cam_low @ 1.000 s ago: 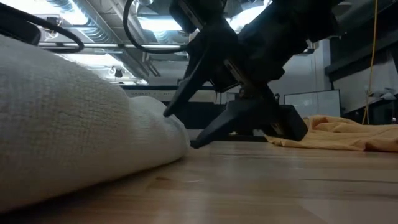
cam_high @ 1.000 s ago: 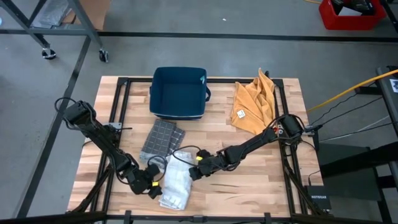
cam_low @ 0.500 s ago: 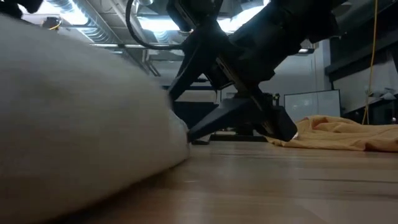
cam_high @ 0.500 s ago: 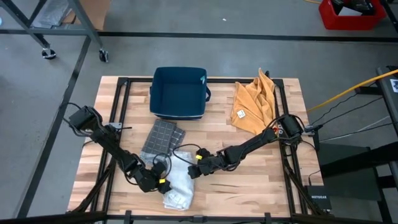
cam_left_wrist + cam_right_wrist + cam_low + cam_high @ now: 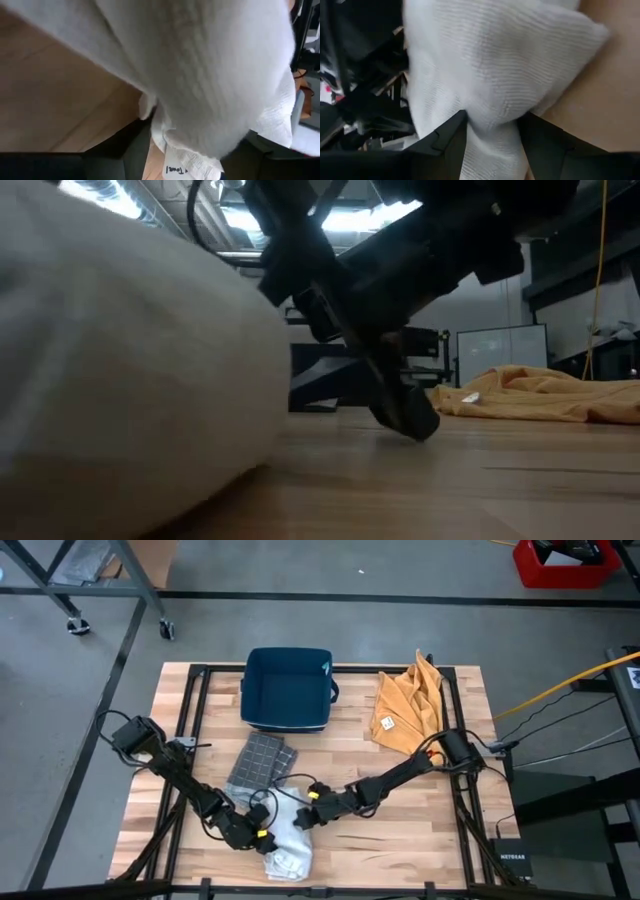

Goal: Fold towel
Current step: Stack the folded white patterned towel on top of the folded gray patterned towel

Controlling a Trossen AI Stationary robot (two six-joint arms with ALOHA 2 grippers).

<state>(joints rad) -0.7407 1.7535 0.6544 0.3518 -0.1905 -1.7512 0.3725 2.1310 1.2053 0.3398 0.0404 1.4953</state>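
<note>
The white towel (image 5: 286,843) lies bunched near the table's near edge, left of centre, and fills the left of the low view (image 5: 120,360). My left gripper (image 5: 254,834) is at its left side and part open around it. My right gripper (image 5: 303,822) comes from the right and is part open around its right side. In both wrist views the white towel (image 5: 210,75) (image 5: 490,75) covers most of the picture. My left gripper has a bunched part of the towel (image 5: 165,142) between its two open fingers, coming low from the table's left; a labelled corner (image 5: 177,170) hangs by the fingers. My right gripper has a gathered fold of the towel (image 5: 492,132) between its two part-open fingers (image 5: 445,145), coming from the table's right and slanting down; the towel's bulk rests on the table.
A blue bin (image 5: 288,688) stands at the far middle. A grey waffle cloth (image 5: 259,761) lies just beyond the towel. An orange cloth (image 5: 410,708) (image 5: 540,395) lies at the far right. Bare wood stretches to the right of the towel, along the near edge.
My left gripper has moved toward the table's right, dragging the towel's left part with it. The towel has bunched into a narrower heap. My right gripper has shifted a little left and turned a little.
</note>
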